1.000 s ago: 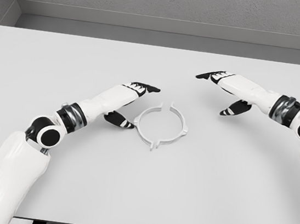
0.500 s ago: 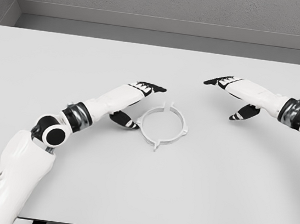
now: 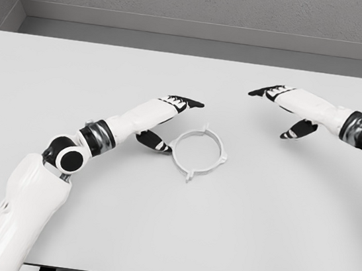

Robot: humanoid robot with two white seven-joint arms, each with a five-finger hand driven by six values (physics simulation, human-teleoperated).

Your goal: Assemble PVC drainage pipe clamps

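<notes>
I see the white pipe clamp ring lying flat mid-tabletop; my left hand sits just beside it, fingers relaxed, grasping nothing; my right hand hovers well apart, also released.

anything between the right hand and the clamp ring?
No. In the head view, only bare table lies between the right hand and the clamp ring.

**White arms, black joints and fingertips**

Both arms wear smooth white shells. The left hand and right hand have white backs with black fingers. Each forearm carries a dark, silvery ribbed band; black round discs mark the elbows, and finer markings are perhaps too small to read.
</notes>
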